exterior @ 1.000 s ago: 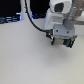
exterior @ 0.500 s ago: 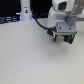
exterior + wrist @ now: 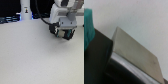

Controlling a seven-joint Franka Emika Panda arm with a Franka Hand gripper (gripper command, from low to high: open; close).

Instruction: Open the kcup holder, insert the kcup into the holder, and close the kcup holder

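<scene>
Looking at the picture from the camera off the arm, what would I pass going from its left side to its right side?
Dark clutter along the back edge → tall white bottle-shaped post → black cable → the robot's tool, with green pads on its fingers, over the pale table.

I can't make out kcup in exterior view: green parts showing are gripper's finger pads, near table's far edge toward exterior view's right. In wrist view I note teal-green block (image 3: 88, 26) at frame edge, gripper's own finger pad, close to lens. Kcup holder (image 3: 131, 55) not made out in either view; drawer state not discernible.
</scene>
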